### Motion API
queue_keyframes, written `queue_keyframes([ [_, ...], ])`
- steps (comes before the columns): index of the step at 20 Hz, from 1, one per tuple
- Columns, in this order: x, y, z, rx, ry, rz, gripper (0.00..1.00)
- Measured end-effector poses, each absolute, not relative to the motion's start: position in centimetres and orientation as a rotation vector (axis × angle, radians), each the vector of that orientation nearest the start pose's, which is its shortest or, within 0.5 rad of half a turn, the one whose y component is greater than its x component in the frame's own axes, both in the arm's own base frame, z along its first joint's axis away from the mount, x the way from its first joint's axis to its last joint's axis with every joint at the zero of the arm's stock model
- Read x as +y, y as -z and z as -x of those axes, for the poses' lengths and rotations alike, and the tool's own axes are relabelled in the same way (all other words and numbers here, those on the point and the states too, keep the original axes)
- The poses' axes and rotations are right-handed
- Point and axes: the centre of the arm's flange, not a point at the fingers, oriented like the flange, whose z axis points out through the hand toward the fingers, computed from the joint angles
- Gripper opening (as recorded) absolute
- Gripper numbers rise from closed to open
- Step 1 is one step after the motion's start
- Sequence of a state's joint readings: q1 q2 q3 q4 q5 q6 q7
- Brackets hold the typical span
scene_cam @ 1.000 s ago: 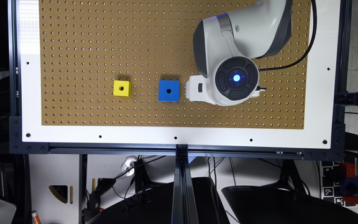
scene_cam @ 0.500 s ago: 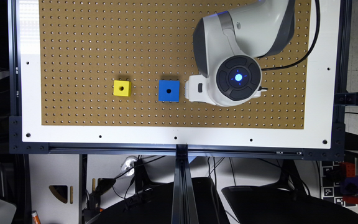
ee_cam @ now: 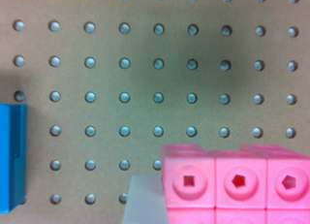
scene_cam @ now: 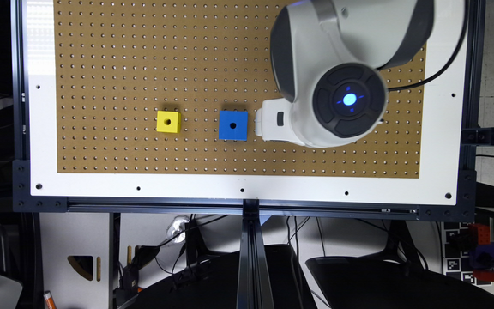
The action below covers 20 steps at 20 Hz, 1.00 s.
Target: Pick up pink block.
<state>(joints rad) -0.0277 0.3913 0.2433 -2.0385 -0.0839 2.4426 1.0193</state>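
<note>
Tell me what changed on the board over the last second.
The arm crept slightly toward the exterior view's right. Nothing was visibly grabbed or released. The yellow cube and blue cube stayed put on the pegboard.

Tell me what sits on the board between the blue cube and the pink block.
Nothing: in the wrist view, only bare pegboard with its holes separates the blue cube from the pink block.
</note>
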Motion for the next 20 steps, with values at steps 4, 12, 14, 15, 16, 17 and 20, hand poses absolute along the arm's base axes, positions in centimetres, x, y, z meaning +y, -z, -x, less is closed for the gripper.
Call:
queue_keyframes([
  [4,12.5,-27.8,-58.7,1.146,0.020,2.879,0.00],
  [12,12.7,-33.2,-58.0,1.151,0.050,2.890,0.00],
  [14,12.7,-34.8,-57.6,1.155,0.053,2.893,0.00],
  [15,12.7,-35.3,-57.5,1.156,0.054,2.895,0.00],
  [16,12.7,-35.5,-57.5,1.157,0.055,2.896,0.00],
  [17,12.7,-35.4,-57.5,1.157,0.054,2.896,0.00],
  [20,12.7,-35.3,-57.5,1.157,0.049,2.897,0.00],
])
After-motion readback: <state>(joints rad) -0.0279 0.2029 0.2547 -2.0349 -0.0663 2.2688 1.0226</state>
